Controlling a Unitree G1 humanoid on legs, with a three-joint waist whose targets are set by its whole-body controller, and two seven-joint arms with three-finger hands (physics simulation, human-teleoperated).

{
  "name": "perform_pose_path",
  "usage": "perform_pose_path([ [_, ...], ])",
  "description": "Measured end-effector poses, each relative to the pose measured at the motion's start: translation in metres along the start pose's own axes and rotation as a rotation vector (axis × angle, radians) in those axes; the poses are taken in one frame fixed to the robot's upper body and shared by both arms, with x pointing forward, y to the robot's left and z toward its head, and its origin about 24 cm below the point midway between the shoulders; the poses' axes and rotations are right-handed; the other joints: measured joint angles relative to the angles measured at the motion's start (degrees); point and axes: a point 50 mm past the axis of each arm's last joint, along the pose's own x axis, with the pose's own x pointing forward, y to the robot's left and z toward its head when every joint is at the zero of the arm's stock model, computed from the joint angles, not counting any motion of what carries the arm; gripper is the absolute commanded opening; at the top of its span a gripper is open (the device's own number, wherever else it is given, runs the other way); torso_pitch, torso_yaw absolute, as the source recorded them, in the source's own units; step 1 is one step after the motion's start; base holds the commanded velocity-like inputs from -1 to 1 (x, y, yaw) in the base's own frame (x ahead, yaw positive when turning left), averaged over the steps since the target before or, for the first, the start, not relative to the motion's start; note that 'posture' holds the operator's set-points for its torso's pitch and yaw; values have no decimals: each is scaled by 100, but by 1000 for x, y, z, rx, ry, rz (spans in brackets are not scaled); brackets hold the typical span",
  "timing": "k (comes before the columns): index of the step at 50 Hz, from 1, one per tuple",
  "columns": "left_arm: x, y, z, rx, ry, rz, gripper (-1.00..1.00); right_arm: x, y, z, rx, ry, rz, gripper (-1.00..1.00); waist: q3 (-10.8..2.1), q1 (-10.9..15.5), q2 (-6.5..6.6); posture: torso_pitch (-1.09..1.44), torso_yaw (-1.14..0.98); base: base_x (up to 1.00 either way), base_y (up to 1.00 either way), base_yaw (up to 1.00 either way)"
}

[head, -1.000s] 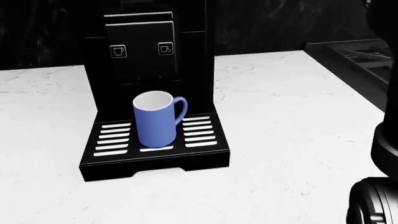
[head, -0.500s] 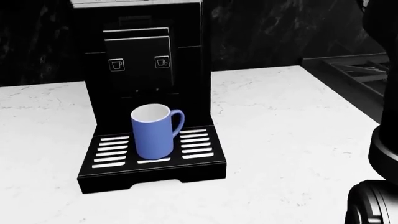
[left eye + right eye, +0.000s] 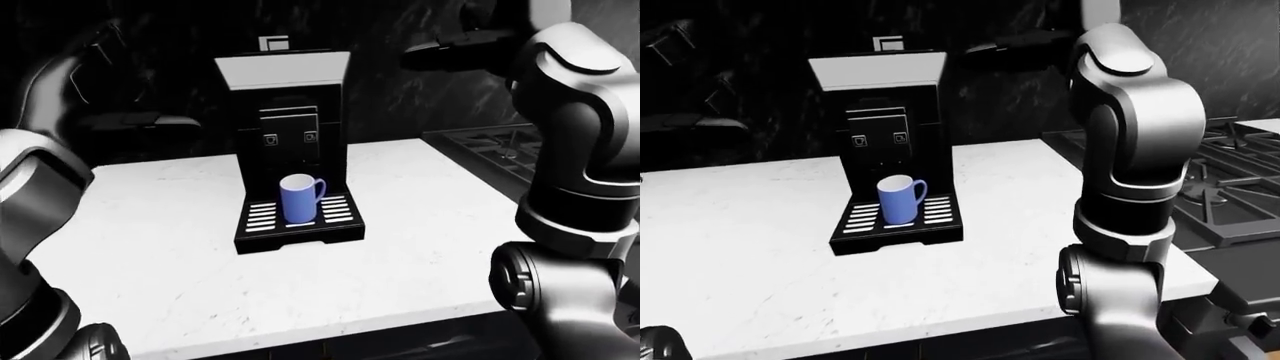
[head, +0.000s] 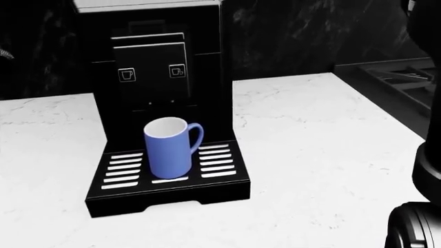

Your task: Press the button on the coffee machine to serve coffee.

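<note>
The black coffee machine (image 4: 155, 67) stands on the white marble counter (image 4: 317, 134), a blue mug (image 4: 169, 147) upright on its drip tray (image 4: 213, 178). Its two cup-icon buttons (image 4: 177, 71) sit at 12 o'clock above the mug. My right hand (image 3: 445, 54) hovers at the machine's 2 o'clock, my left hand (image 3: 140, 120) at its 9 o'clock; I cannot tell either's finger spread.

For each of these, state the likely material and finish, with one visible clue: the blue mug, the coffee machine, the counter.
Blue mug: probably glazed ceramic; smooth even blue outside, white inside.
Coffee machine: likely matte black plastic with a paler top panel; flat, unreflective faces.
Counter: looks like polished marble or similar stone; white with faint grey veins.
</note>
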Motion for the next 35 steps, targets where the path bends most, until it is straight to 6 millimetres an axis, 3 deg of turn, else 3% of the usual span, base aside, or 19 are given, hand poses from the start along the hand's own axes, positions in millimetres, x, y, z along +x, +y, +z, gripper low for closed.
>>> perform_pose_path([
  [20,-45,-7,-9,-26,45,-143,100,1,-1,-3,4,11,-6,100,12,55,112,-50,0,0,0,0],
  [35,-64,-28,-11,-42,56,-308,100,3,1,3,-2,0,3,100,11,80,151,-50,0,0,0,0],
])
